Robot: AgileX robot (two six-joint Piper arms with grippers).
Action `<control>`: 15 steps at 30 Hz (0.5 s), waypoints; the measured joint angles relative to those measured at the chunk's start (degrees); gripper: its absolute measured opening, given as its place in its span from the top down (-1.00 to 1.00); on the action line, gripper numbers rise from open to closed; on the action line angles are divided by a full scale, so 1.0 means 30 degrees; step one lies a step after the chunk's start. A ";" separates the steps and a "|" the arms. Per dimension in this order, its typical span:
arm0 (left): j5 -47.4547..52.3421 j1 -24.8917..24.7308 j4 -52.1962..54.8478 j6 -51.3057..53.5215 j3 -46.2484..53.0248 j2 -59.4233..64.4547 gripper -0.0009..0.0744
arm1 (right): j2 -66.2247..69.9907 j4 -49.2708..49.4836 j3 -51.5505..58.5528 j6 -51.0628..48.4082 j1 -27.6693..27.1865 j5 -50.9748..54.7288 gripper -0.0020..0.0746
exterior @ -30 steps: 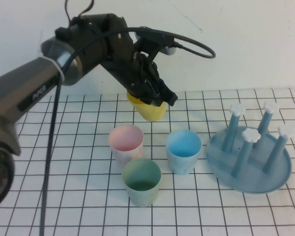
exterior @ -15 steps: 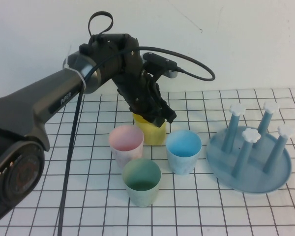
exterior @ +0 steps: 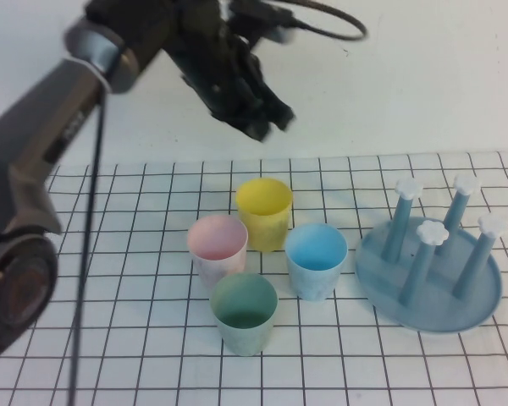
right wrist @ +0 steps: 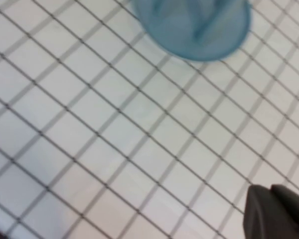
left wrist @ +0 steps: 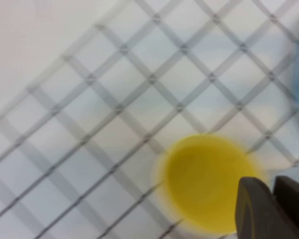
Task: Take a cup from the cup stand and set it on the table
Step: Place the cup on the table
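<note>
The yellow cup (exterior: 264, 213) stands upright on the tabletop (exterior: 110, 338), its open mouth turned up and its long axis vertical, so the base rests flat on the gridded white cloth. It is at the back of a close group of four cups: the pink cup (exterior: 218, 248) is just beside it on the left front, the blue cup (exterior: 316, 260) just beside it on the right front, and the green cup (exterior: 245, 311) stands nearest to the camera. Whether the cups touch each other I cannot tell. The cup stand (exterior: 432, 264) is to the right of the group, apart from the cups, and all four pegs with their white flower caps are bare. The left hand (exterior: 261, 118) hangs in the air above the yellow cup, well apart from it, holding nothing; the arm reaches in from the left side and bends downward at the wrist, fingers pointing down and a little to the right. In the left wrist view the dark fingertips (left wrist: 274, 209) lie close together over the rim of the cup (left wrist: 205, 181), with only a thin gap between them. The right hand (right wrist: 278, 213) shows only as a dark corner in its own wrist view, over the bare grid cloth, with the blue stand (right wrist: 194, 27) farther away; it is clenched, holding nothing.
</note>
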 joint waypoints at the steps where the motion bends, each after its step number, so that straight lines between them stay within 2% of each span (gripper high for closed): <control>1: 0.0137 0.0271 0.0424 -0.0098 -0.0179 -0.0227 0.88 | -0.0091 -0.0578 0.0000 0.0035 0.0000 0.0000 0.94; 5: 0.0513 0.0737 0.1273 -0.0362 -0.0368 -0.1560 0.96 | -0.0848 -0.1776 0.0013 0.0270 0.0000 0.0000 0.94; 15: 0.0791 0.0575 0.0651 0.0068 -0.0491 -0.6275 0.97 | -0.3885 -0.2163 0.0563 0.1526 0.0000 -0.1619 0.94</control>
